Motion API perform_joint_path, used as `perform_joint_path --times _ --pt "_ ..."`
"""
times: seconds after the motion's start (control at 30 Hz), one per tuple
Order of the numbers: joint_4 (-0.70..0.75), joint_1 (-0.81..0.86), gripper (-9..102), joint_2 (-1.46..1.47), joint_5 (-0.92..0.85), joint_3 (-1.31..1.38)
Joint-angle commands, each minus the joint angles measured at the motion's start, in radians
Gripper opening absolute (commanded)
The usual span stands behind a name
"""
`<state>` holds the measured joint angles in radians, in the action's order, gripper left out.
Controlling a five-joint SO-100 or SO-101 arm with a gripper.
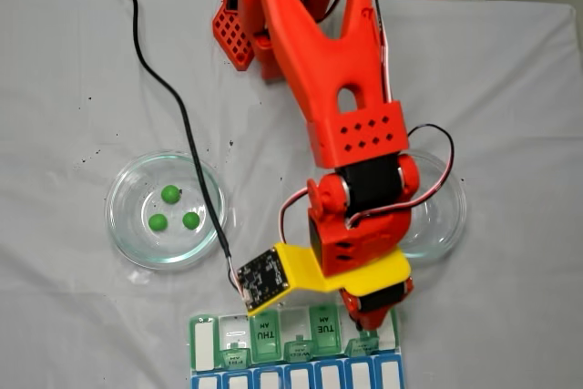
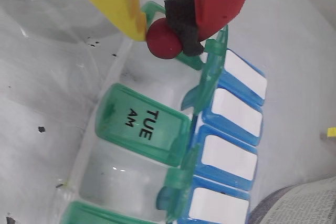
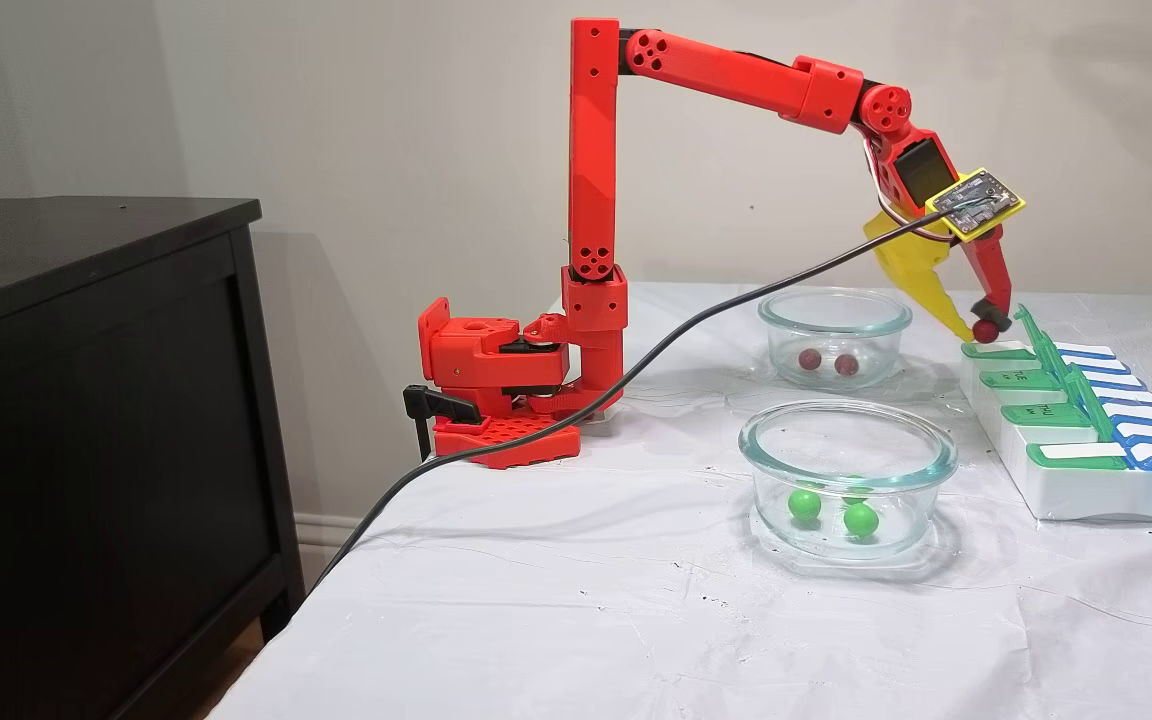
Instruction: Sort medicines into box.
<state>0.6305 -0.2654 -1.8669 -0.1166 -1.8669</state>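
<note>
My gripper [image 2: 165,31] is shut on a glossy red ball [image 2: 161,39], pinched between the yellow finger and the black-padded red finger. It holds the ball just above the box [image 2: 142,124], over the open white compartment beside the TUE AM lid. In both fixed views the gripper [image 3: 981,328] [image 1: 363,321] is at the second compartment from the box's end. Three green balls [image 1: 170,193] lie in the left glass dish [image 1: 123,211]. Two red balls [image 3: 809,359] rest in the far dish [image 3: 834,305].
A black cable [image 1: 182,116] runs from the wrist camera across the rim of the green-ball dish [image 3: 941,455]. The arm's red base [image 3: 496,400] is clamped at the table's back edge. A dark cabinet [image 3: 86,420] stands beside the table. A white cloth covers the tabletop.
</note>
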Motion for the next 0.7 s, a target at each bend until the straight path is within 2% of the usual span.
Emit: perform_joint_path --times 0.0,0.07,0.17,0.27,0.47,0.57,0.67 --pt "-0.069 0.017 0 -0.018 -0.014 0.044" --pt "-0.100 0.011 0 -0.023 -0.044 0.021" --pt "-0.092 0.000 11 -0.029 -0.063 0.008" --pt "-0.087 0.000 16 -0.026 -0.060 0.011" --pt "-0.087 -0.002 19 -0.017 -0.060 0.009" --pt "-0.078 -0.002 16 -0.040 -0.063 0.008" --pt "-0.026 -0.008 4 -0.117 -0.087 0.003"
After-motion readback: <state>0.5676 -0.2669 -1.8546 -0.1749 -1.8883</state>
